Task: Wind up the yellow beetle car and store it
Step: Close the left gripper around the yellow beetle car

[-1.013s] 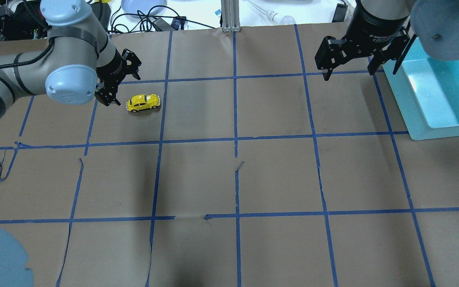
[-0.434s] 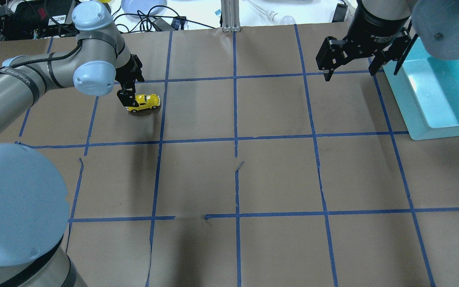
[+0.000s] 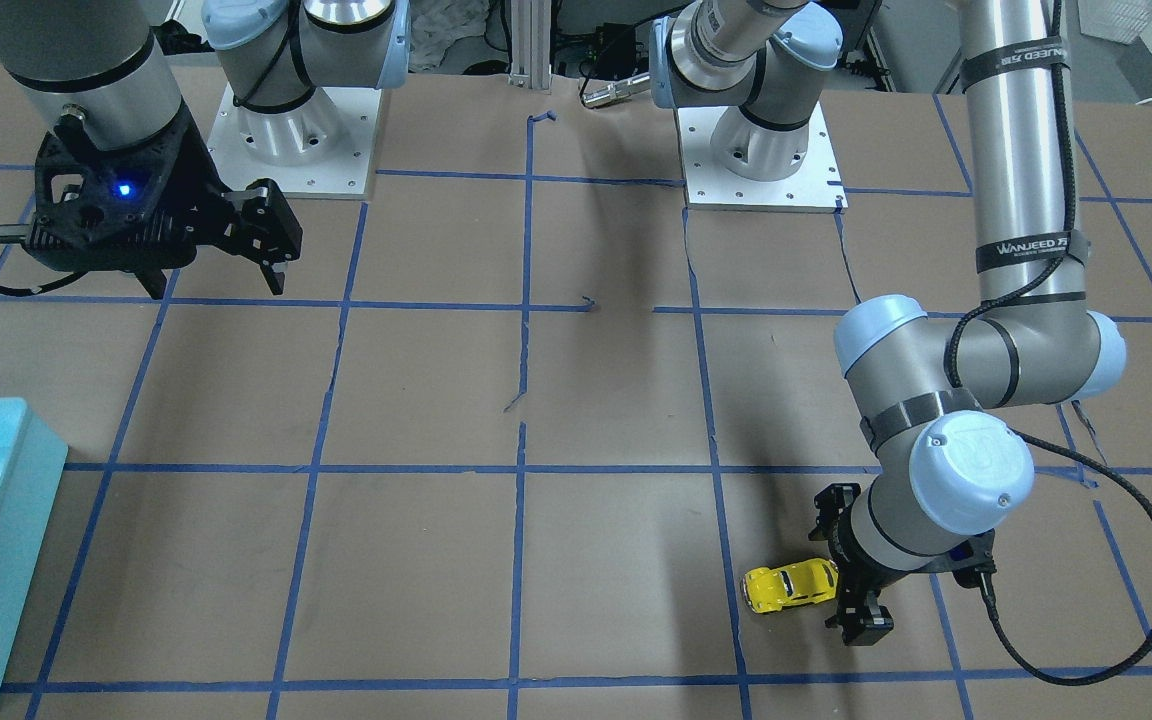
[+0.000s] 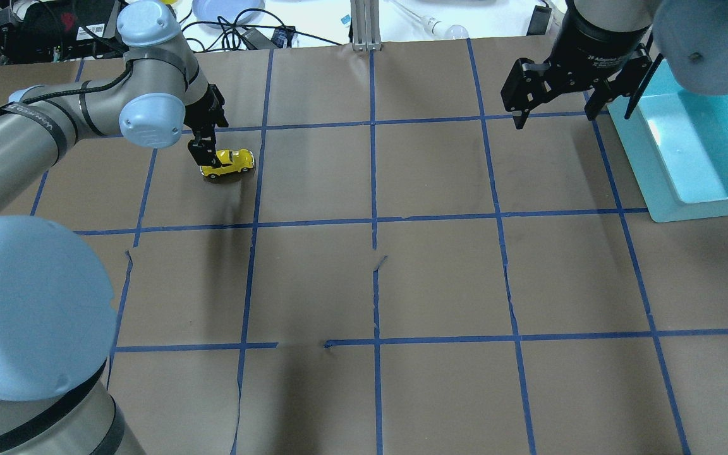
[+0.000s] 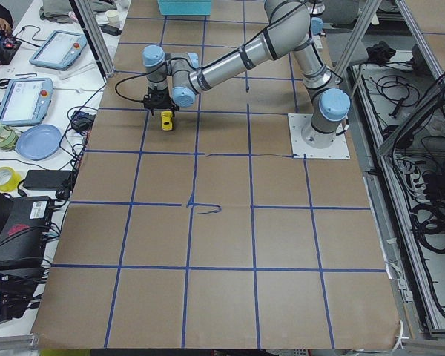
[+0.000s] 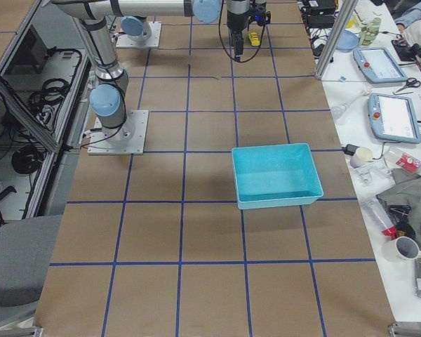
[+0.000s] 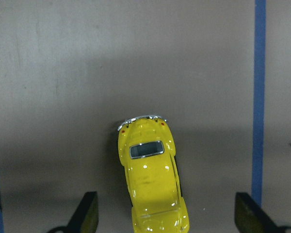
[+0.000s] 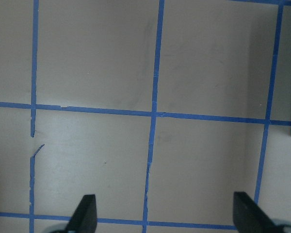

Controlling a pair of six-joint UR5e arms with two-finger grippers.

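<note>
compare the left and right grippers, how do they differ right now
The left gripper is low above the table, over the yellow beetle car; the right gripper hangs higher over bare paper beside the teal bin. The left gripper has the car below its fingers; the right gripper has nothing between its own. Both are open.

Yellow beetle car (image 7: 153, 184): 1 end cut off by wrist view's bottom edge; overhead, 1 end hidden behind left gripper (image 4: 205, 146). Teal bin (image 4: 699, 212): cut off at right edge.
</note>
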